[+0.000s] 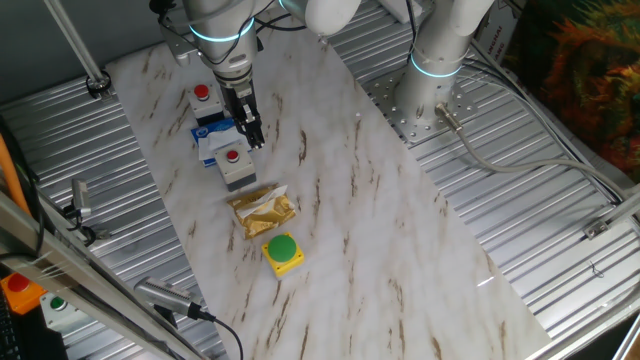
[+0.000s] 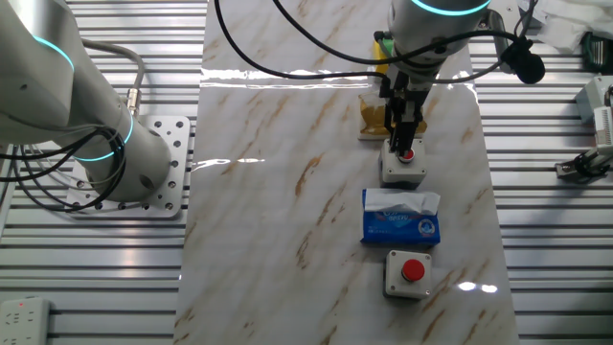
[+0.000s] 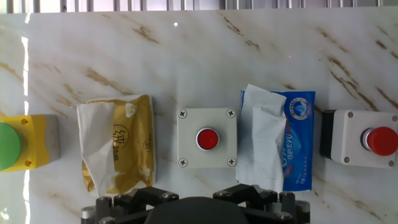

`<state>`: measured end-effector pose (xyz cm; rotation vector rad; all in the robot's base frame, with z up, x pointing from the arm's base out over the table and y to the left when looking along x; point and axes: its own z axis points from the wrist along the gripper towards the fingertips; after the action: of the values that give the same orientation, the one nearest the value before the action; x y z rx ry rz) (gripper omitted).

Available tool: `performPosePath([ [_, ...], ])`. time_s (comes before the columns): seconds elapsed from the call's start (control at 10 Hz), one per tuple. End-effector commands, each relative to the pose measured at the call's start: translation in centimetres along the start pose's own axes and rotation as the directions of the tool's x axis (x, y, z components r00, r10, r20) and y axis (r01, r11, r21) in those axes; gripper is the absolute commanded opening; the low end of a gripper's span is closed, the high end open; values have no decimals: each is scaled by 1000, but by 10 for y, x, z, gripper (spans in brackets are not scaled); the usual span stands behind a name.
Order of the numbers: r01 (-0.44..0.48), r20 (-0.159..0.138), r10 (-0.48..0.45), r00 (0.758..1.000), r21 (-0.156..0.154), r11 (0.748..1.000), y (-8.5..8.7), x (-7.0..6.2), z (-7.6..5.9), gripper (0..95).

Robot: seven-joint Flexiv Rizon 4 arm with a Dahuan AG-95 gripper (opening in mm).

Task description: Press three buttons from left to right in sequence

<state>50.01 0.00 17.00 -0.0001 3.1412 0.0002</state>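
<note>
Three button boxes stand in a row on the marble board. A grey-white box with a red cap (image 1: 202, 97) is at one end. A second grey-white box with a red cap (image 1: 235, 166) is in the middle. A yellow box with a green dome (image 1: 283, 252) is at the other end. My gripper (image 1: 254, 140) hangs well above the middle box (image 2: 402, 165), pointing down, its two fingers spread fully apart. The hand view centres on this middle box (image 3: 207, 139), with the yellow box (image 3: 25, 143) at the left edge and the other red-capped box (image 3: 364, 142) at the right.
A blue tissue packet (image 1: 214, 137) lies between the two red-capped boxes. A crinkled gold foil packet (image 1: 263, 211) lies between the middle box and the yellow box. An orange box with a red button (image 1: 45, 303) sits off the board. A second arm's base (image 1: 437, 75) stands beside the board.
</note>
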Motion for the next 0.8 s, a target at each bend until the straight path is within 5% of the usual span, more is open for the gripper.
performPosePath([
  [0.1, 124, -4, -124, 992, 12, 992, 0, 0, 0, 0],
  [0.3, 91, -8, -92, 996, -53, 994, 0, 0, -1, 0],
  [0.8, 101, -19, -101, 995, -3, 995, 1, 1, -2, 0],
])
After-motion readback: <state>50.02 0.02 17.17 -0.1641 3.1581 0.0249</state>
